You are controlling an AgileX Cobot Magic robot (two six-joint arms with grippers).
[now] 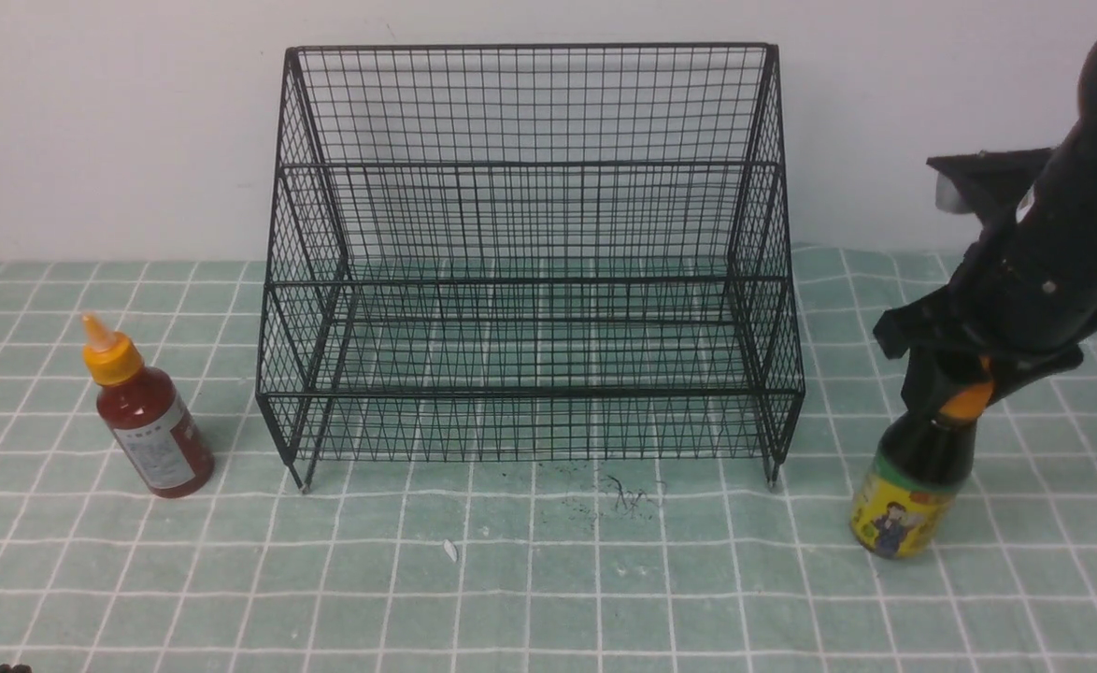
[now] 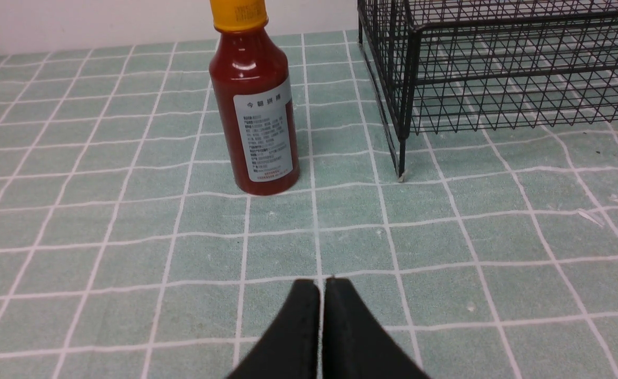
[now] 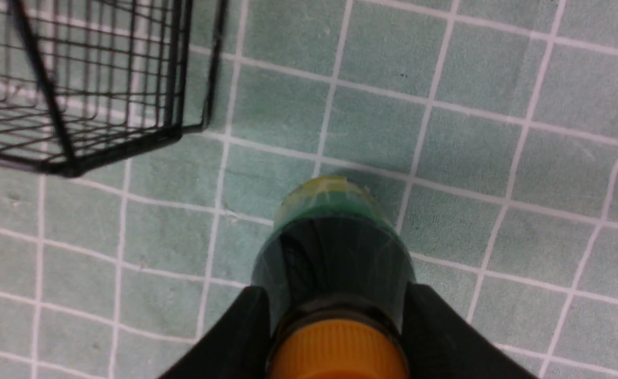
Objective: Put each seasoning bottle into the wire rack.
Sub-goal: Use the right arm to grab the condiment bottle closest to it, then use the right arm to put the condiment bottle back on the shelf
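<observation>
Labels: red bottle [image 1: 151,425] white, Chinese writing; dark bottle [image 1: 908,486] yellow, cartoon man | Places: red bottle left of rack [image 1: 530,280], dark bottle right, both outside | left gripper [image 2: 322,281] closed, empty | right gripper [image 3: 338,293] fingers beside dark bottle's neck, squeeze unclear

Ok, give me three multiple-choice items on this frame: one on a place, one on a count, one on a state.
1. Where is the red sauce bottle? A in the wire rack; B on the cloth, left of the rack; C in a claw.
2. How many bottles are in the rack? A two; B one; C none.
3. How is the left claw? A shut, empty; B open; C holding a bottle.
Key: 1 B, it stands upright on the cloth beside the rack's left side; 2 C, every shelf is bare; 3 A, its fingers meet with nothing between them.
</observation>
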